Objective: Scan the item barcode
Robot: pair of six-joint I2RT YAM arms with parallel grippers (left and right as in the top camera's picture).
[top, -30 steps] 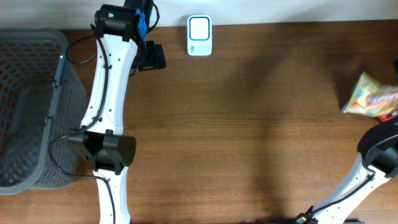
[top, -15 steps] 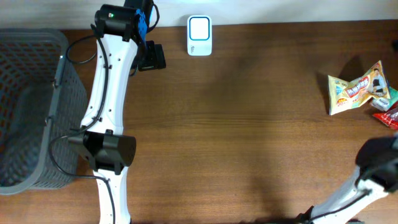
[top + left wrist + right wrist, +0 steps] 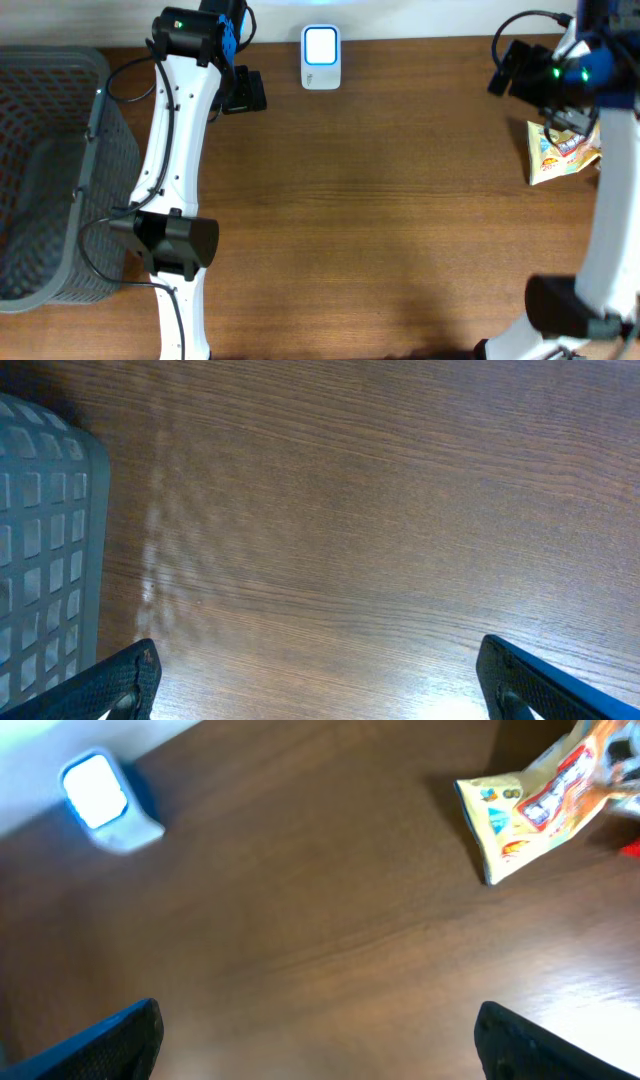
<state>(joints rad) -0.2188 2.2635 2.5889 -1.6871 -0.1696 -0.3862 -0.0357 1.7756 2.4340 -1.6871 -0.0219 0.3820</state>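
The grey plastic mesh basket [image 3: 50, 170] stands far to the left of the small white box scanner with a blue-lit face [image 3: 321, 57], and nearer than it. The yellow-orange foil snack packet [image 3: 560, 150] lies flat, well to the scanner's right. The right gripper [image 3: 318, 1040] hangs between scanner and packet, jaws wide, empty. The left gripper [image 3: 320, 680], just left of the scanner, is equally wide and empty.
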